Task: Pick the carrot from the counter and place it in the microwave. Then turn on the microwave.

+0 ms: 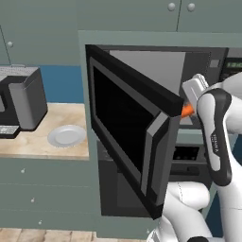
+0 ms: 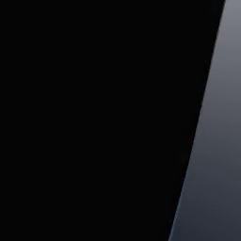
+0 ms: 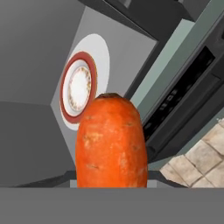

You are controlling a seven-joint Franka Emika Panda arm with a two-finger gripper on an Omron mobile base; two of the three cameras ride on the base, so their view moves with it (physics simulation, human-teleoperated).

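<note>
A white arm reaches into the open microwave. Its end effector pinches the carrot at the cavity's mouth, above a red-rimmed plate inside. A grey plate sits on the desk near its front edge.

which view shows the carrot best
The hand view: the carrot looms large and unobstructed, facing the microwave interior. The left base view gives just an orange tip behind the open door; the right base view is dark.
</note>
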